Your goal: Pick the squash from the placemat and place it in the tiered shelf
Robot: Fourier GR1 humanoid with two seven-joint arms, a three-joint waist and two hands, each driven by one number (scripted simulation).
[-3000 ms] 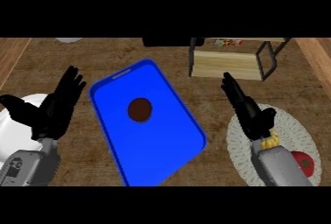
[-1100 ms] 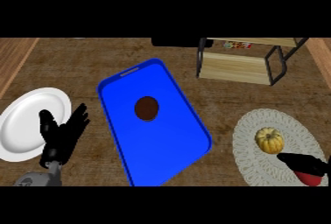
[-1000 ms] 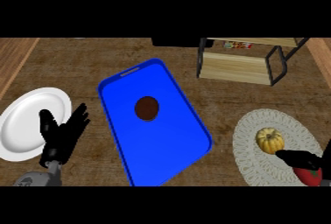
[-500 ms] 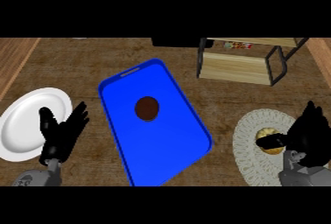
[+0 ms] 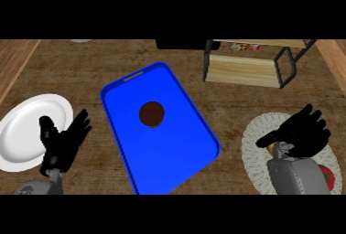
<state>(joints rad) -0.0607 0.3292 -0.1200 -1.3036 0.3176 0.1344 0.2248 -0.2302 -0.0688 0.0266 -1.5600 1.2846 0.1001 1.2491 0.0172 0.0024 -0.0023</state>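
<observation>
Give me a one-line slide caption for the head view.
Right robot hand over the squash on the placemat; left robot hand rests open by the white plate.

I see a blue tray [image 5: 162, 151] bearing a brown disc [image 5: 152, 114], a white plate [image 5: 27, 130], a cream woven placemat [image 5: 256, 151] (ribbed), and black hands [image 5: 64, 139].

A blue tray [image 5: 162, 137] lies in the middle of the desk [image 5: 81, 68], with a brown round thing [image 5: 152, 114] on it. A white plate [image 5: 27, 125] sits near the left edge.
</observation>
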